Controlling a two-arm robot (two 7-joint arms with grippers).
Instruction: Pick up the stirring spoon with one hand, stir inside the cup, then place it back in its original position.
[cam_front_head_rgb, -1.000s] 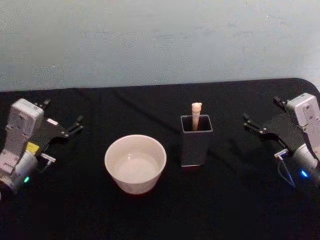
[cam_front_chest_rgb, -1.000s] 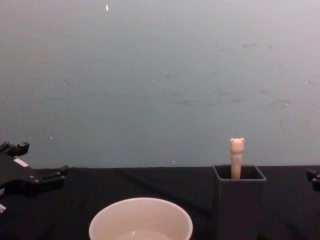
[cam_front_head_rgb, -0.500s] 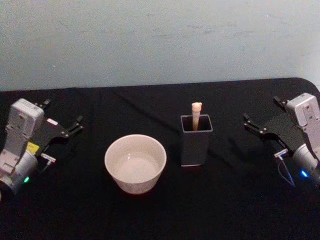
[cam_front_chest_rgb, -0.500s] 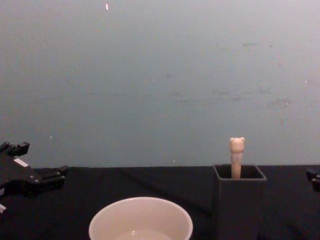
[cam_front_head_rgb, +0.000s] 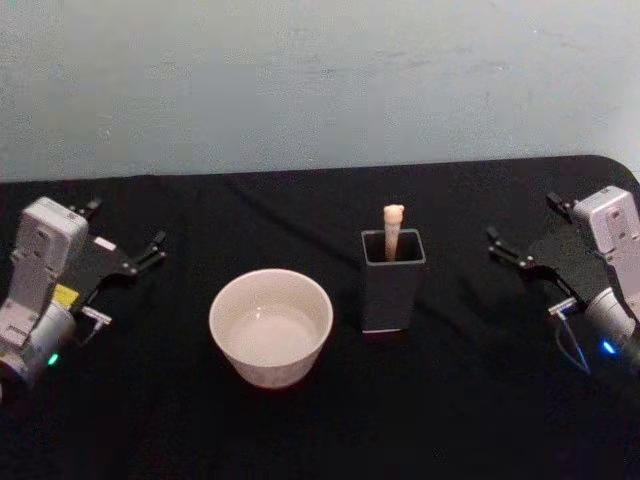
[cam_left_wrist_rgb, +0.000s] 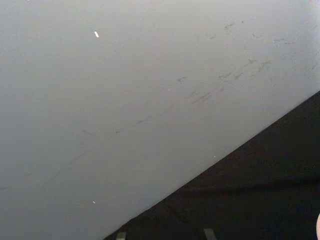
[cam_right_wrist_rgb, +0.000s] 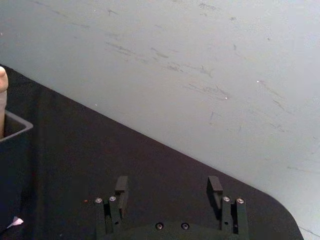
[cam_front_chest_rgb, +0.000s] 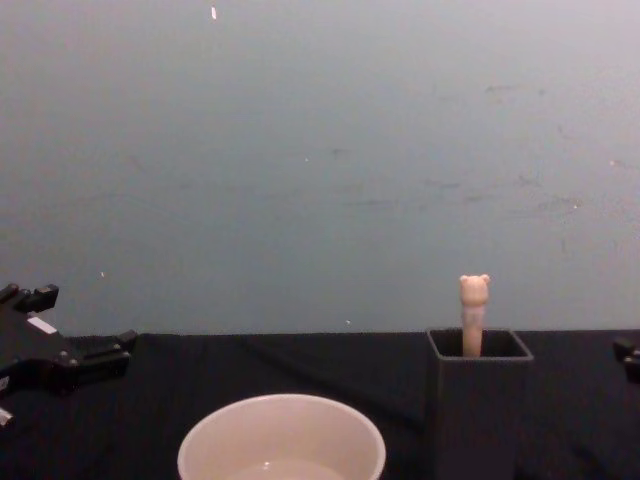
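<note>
The stirring spoon stands upright in the dark grey square holder. Its cream bear-head handle sticks out of the top, and its bowl is hidden inside. Left of the holder sits the wide cream cup, also low in the chest view. My right gripper rests open at the table's right side, well apart from the holder, with nothing between its fingers. My left gripper is parked open at the far left, left of the cup.
A black cloth covers the table, whose rounded right corner lies just behind my right arm. A plain pale wall rises right behind the table. Bare cloth lies between each gripper and the two vessels.
</note>
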